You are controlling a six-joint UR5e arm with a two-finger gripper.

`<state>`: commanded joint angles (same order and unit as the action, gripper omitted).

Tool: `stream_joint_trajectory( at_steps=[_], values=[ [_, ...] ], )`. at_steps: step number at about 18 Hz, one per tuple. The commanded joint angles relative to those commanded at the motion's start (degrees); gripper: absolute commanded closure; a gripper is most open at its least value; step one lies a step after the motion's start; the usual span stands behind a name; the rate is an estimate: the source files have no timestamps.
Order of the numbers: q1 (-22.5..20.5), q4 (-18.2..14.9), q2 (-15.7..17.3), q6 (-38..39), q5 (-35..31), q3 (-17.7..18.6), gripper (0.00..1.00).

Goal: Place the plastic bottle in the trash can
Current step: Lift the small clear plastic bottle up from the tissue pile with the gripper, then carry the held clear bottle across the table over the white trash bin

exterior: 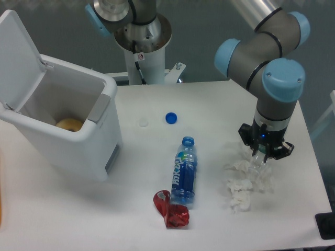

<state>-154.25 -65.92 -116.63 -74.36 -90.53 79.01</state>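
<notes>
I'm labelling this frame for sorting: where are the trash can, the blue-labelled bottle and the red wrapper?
trash can (78,151), fixed camera, front wall.
blue-labelled bottle (185,172), fixed camera, label at mid-body.
red wrapper (172,212), fixed camera, crumpled middle.

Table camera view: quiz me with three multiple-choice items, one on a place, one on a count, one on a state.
1. The red shiny wrapper lies: A. by the base of the blue-labelled plastic bottle; B. inside the bin; C. at the far edge.
2. Loose caps on the white table: A. one; B. two; C. four.
3. The white plastic trash can has its hinged lid: A. shut; B. off; C. raised.
Answers: A, it sits at that bottle's bottom end. B, one blue cap, one white cap. C, the inside shows.
</notes>
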Motion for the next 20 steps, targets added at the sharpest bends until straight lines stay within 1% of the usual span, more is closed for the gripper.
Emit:
stream_joint_trajectory(
  at_steps=[6, 9, 12, 15, 17, 20],
  values=[
    [0.5, 0.1, 0.4, 0.0, 0.4, -0.1, 0.82],
    [2.5, 0.3, 2.1, 0.1, 1.8, -0.1, 0.82],
    [4.7, 0.0, 6.7, 1.6, 5.7, 1.1, 0.82],
    [6.7, 0.1, 11.9, 9.6, 10.8, 2.9, 0.82],
    [8.5, 0.0, 14.1, 13.8, 11.6, 3.2, 0.82],
    [13.0, 0.2, 16.5, 21.1, 12.0, 4.2, 0.82]
  ],
)
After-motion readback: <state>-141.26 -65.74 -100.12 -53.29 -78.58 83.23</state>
